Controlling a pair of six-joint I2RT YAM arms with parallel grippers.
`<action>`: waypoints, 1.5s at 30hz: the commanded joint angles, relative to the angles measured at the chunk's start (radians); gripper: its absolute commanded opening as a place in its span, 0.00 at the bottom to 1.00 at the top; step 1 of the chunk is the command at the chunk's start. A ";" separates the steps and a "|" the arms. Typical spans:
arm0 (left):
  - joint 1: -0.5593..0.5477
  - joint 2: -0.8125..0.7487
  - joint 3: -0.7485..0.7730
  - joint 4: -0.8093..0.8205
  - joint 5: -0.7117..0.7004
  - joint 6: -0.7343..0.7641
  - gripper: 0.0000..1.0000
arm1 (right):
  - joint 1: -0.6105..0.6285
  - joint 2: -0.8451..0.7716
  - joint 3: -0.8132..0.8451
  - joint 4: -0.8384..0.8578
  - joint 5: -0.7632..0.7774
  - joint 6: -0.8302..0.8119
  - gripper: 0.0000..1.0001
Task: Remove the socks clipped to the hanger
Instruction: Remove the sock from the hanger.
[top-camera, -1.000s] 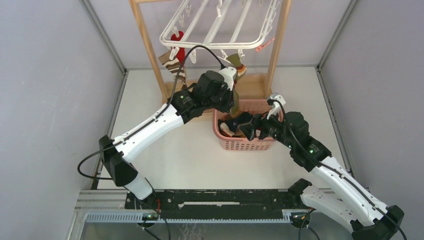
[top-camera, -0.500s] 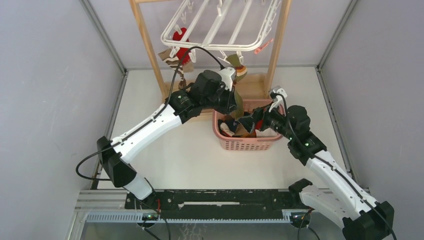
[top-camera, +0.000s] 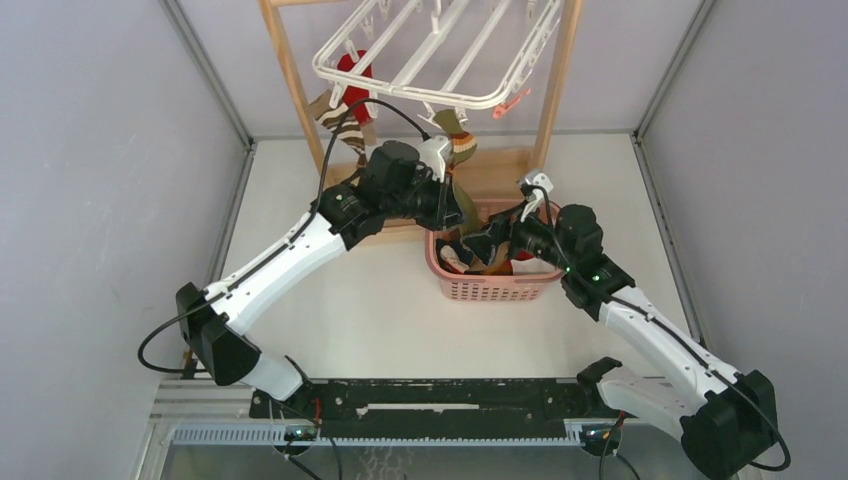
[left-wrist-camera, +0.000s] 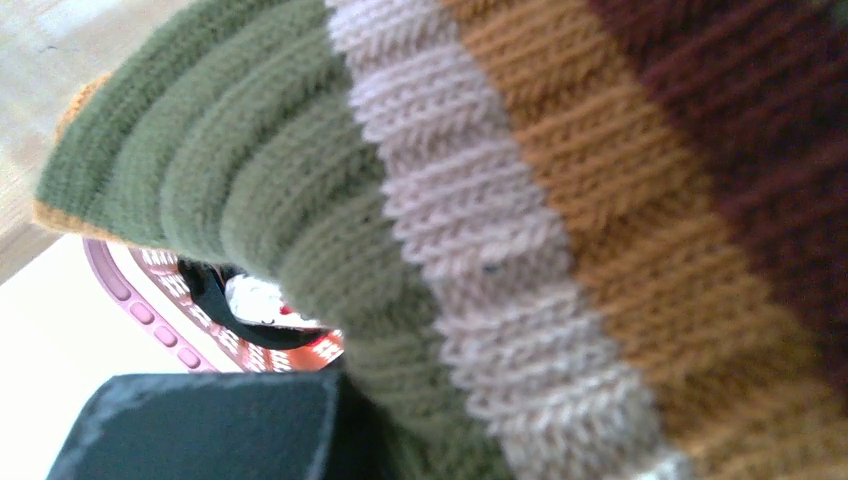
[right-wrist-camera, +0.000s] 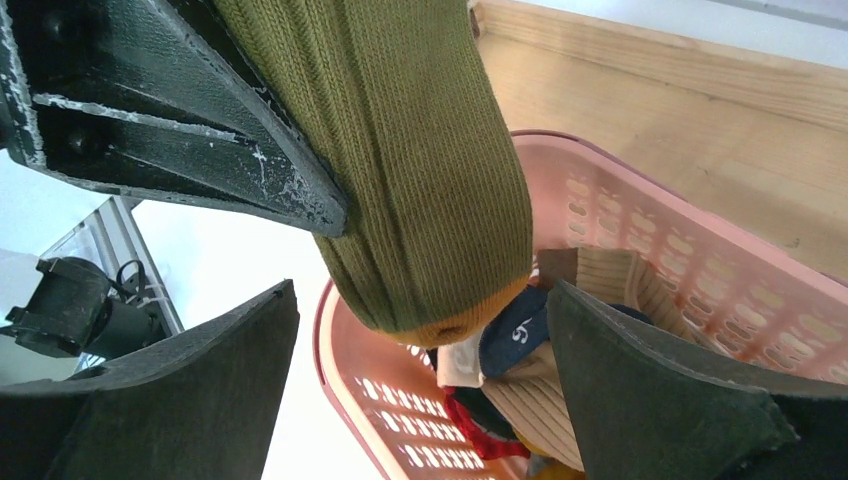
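Olive, cream, tan and brown striped sock (top-camera: 457, 150): one end up at the clips on the near rim of the white hanger (top-camera: 400, 88), above the far wall of the pink basket (top-camera: 490, 292); olive cuff dangling over the basket's far-left corner. Left gripper (top-camera: 446, 198) clenched on that sock just above the basket rim. Right gripper (top-camera: 497, 243) spread wide over the basket, fingers (right-wrist-camera: 230, 390) either side of the cuff, apart from it. Heaped socks (top-camera: 475, 262) inside the basket; red sock (top-camera: 350, 68) on the hanger, up-left of the basket.
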 joint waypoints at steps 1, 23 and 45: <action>0.010 -0.051 -0.025 0.054 0.066 -0.026 0.05 | 0.026 0.026 0.022 0.070 -0.001 -0.040 1.00; 0.028 -0.058 -0.070 0.057 0.059 -0.036 0.05 | 0.043 0.056 0.057 0.082 -0.014 -0.033 0.71; 0.028 -0.056 -0.066 0.008 -0.024 -0.022 0.35 | 0.088 0.052 0.076 0.023 0.038 -0.044 0.28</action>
